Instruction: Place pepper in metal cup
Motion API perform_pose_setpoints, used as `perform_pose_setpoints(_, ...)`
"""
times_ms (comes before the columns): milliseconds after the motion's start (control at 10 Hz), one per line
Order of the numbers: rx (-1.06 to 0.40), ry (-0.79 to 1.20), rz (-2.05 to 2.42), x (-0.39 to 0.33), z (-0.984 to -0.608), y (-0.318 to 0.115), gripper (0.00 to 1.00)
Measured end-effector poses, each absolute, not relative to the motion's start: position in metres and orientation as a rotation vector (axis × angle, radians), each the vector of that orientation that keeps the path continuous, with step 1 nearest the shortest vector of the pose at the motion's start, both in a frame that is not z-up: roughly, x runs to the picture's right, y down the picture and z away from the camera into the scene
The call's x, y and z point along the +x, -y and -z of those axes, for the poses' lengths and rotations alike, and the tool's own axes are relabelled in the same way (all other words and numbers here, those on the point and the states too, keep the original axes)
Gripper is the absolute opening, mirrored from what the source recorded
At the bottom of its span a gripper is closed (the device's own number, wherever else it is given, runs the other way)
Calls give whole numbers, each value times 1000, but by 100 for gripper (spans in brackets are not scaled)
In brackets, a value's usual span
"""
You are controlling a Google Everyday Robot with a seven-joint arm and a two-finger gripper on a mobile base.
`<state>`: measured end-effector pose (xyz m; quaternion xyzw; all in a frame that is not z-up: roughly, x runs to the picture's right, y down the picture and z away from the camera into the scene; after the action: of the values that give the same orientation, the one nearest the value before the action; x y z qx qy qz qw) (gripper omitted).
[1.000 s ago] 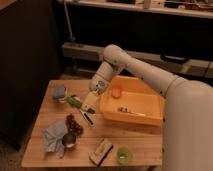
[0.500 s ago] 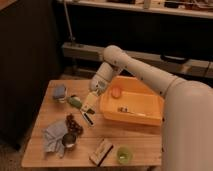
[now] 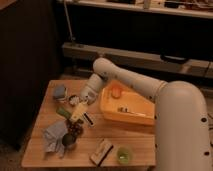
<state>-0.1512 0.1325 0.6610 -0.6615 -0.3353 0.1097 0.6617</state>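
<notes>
My gripper (image 3: pixel 77 113) hangs low over the left middle of the wooden table (image 3: pixel 42 155), at the end of the white arm that reaches in from the right. The dark green pepper (image 3: pixel 62 112) is held in the gripper. The metal cup (image 3: pixel 69 141), grey with a dark inside, stands toward the front left, in front of the gripper and beside the dark red grape bunch (image 3: pixel 75 128).
A yellow bin (image 3: pixel 131 119) holding a small orange round item (image 3: pixel 116 91) fills the table's right. A grey-blue cloth (image 3: pixel 52 136), a small pale round dish (image 3: pixel 73 99), a grey-blue block (image 3: pixel 60 92), a brown box (image 3: pixel 101 150) and a light green cup (image 3: pixel 124 154) also lie around.
The gripper has shifted slightly down and toward the front, holding the pepper. The pepper has moved with it.
</notes>
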Motion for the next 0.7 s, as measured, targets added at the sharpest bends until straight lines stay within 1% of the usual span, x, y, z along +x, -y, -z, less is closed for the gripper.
perform_pose_setpoints(200,-1522,824,-274,-164,-671,-145,0)
perform_pose_setpoints(700,-1541,777,-323,-179,-663,-158,0)
